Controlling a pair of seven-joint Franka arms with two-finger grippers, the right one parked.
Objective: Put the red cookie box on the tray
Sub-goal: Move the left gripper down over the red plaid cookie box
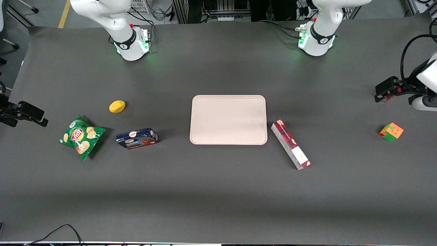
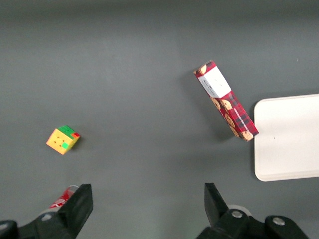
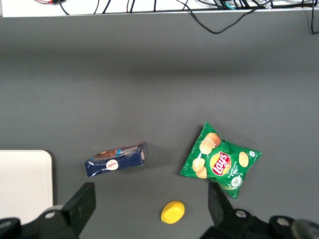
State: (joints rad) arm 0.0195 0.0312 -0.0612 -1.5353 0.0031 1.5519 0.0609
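Your gripper [image 2: 144,209] hung with fingers apart, fingertips in view, well clear of the red cookie box [image 2: 226,100]. That box lay just beside the tray [image 2: 286,137], itself partly cut off from the wrist camera.

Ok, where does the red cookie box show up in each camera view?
Front view: the red cookie box lies flat on the table beside the tray, toward the working arm's end.
Left wrist view: the box lies aslant, one end close to the tray's corner; the gripper hangs open, away from it.
Right wrist view: not in it.
Shared landmark: the tray, in all three views; the colour cube in two.
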